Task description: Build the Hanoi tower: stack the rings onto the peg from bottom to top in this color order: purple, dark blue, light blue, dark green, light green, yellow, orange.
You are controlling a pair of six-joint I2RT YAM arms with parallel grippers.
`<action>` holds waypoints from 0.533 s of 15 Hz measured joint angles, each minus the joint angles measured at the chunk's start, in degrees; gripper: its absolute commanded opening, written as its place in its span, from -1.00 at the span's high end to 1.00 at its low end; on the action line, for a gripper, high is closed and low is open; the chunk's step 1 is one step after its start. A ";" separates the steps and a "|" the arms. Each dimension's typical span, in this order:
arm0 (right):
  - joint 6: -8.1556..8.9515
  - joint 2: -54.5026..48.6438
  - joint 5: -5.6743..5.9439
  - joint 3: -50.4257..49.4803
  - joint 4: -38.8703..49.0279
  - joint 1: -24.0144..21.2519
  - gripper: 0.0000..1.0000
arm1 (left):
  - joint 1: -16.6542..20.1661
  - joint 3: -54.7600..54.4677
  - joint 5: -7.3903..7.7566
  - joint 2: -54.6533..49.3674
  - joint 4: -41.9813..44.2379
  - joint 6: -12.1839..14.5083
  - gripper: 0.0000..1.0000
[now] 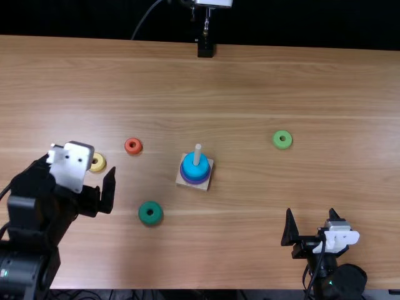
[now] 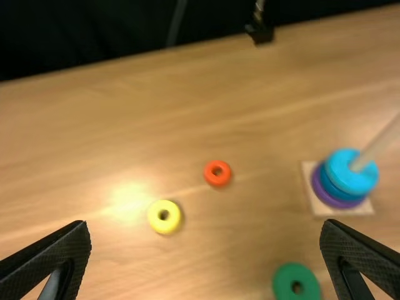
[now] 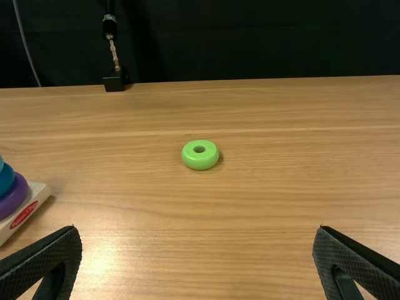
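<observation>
In the top view my left gripper (image 1: 97,185) is over the table's left side, near the yellow ring (image 1: 97,162); in its wrist view the left gripper (image 2: 205,226) is open and empty. My right gripper (image 1: 311,214) stands open at the lower right, nearer the front edge than the light green ring (image 1: 282,139); its wrist view shows the right gripper (image 3: 199,231) with nothing held. Around the upright peg (image 1: 197,154) lie purple (image 3: 14,199), dark blue (image 3: 5,180) and light blue (image 2: 351,172) rings. The dark green ring (image 1: 150,213) and orange-red ring (image 1: 133,146) lie flat left of the peg.
The peg's square wooden base (image 1: 208,182) sits near the middle of the table (image 1: 250,81). At the far edge stands a black mount (image 1: 205,49) with a thin rod and a cable beside it. The left arm covers the table's lower left corner.
</observation>
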 measured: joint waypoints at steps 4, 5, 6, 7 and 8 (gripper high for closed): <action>0.00 0.00 0.02 0.02 0.00 0.00 -1.00 | -7.82 4.59 -6.84 15.52 -12.17 -4.52 -1.00; -0.09 0.00 0.02 0.02 0.00 0.00 -1.00 | -9.60 4.57 -7.61 17.70 -14.08 -5.84 -1.00; -0.09 0.00 0.04 0.00 0.00 0.00 -1.00 | -10.05 4.57 -8.04 18.73 -13.88 -6.75 -1.00; -0.11 0.00 0.02 0.02 -0.02 0.00 -1.00 | -10.08 4.52 -7.98 18.88 -13.53 -7.58 -1.00; -0.11 0.00 0.04 0.02 -0.02 0.00 -1.00 | -10.05 3.58 -7.23 19.04 -11.30 -8.04 -1.00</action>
